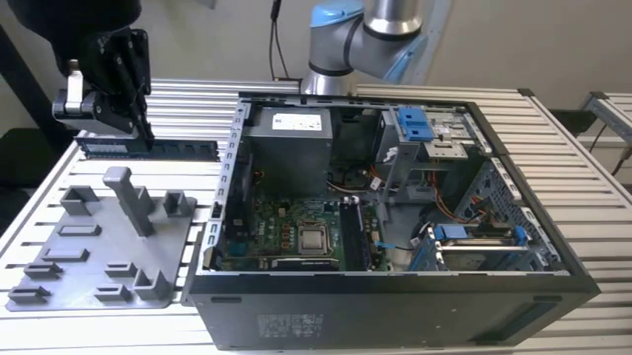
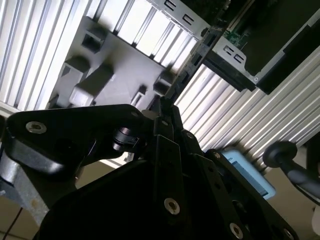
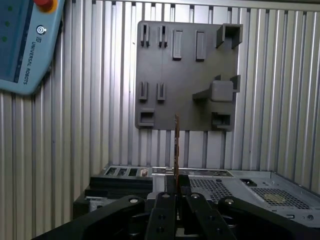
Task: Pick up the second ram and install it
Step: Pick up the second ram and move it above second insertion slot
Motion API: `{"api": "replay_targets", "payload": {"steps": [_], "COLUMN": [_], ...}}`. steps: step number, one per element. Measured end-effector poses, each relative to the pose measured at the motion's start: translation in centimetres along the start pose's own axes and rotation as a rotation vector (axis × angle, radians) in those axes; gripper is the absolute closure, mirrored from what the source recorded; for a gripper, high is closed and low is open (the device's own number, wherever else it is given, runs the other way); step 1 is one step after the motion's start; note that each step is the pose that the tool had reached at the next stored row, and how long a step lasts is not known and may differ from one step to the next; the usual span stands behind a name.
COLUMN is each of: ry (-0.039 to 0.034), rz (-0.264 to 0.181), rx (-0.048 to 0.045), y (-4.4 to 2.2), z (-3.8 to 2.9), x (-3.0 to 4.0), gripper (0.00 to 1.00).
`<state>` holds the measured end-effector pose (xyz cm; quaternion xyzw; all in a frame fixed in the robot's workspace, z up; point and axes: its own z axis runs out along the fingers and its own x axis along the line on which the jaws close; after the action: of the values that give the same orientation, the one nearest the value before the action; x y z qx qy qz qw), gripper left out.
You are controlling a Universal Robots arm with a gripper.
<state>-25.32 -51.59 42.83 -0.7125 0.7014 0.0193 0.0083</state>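
Note:
The second ram (image 1: 168,149) is a long dark blue-green stick. It hangs level above the slatted table, past the far end of the grey fixture tray (image 1: 89,255), and my gripper (image 1: 136,135) is shut on it near its middle. In both wrist views I see it edge-on as a thin strip, the ram (image 3: 176,142) sticking out from between my closed fingers (image 3: 167,200) over the tray (image 3: 185,75). From the second wrist view the ram (image 2: 187,70) points toward the case corner, with my gripper (image 2: 165,111) clamped on it.
An open computer case (image 1: 553,244) lies on the exterior view's right. Inside it are the motherboard (image 1: 286,233), a grey power supply (image 1: 296,140) and blue drive brackets (image 1: 415,124). The tray's tall post (image 1: 126,196) stands below the ram. A blue teach pendant (image 3: 25,45) lies on the table.

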Motion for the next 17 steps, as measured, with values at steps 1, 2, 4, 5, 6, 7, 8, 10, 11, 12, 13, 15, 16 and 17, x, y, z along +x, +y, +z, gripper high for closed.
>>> {"api": "replay_targets", "payload": {"steps": [1, 2, 4, 5, 6, 7, 8, 10, 11, 12, 13, 15, 16, 17], "ry": [0.0, 0.0001, 0.0001, 0.0001, 0.0001, 0.0001, 0.0001, 0.0001, 0.0001, 0.0001, 0.0, 0.0001, 0.0001, 0.0001], "rz": [0.0, 0.0, 0.0, 0.0, 0.0, 0.0, 0.0, 0.0, 0.0, 0.0, 0.0, 0.0, 0.0, 0.0], "rx": [0.0, 0.0, -0.0001, -0.0001, -0.0001, -0.0001, -0.0001, -0.0001, -0.0001, -0.0001, -0.0001, -0.0001, -0.0001, -0.0001], "y": [-0.23, -0.46, -0.9, -1.12, -1.35, -1.58, -1.82, -2.29, -2.52, -2.76, -2.99, -3.49, -3.72, -3.95], "z": [0.0, -0.01, -0.02, -0.02, -0.02, -0.03, -0.03, -0.04, -0.04, -0.05, -0.05, -0.06, -0.06, -0.07], "x": [0.0, 0.01, 0.01, 0.02, 0.02, 0.02, 0.03, 0.04, 0.04, 0.04, 0.05, 0.05, 0.06, 0.06], "gripper": [0.86, 0.86, 0.86, 0.86, 0.86, 0.86, 0.86, 0.86, 0.86, 0.86, 0.86, 0.86, 0.86, 0.86]}}
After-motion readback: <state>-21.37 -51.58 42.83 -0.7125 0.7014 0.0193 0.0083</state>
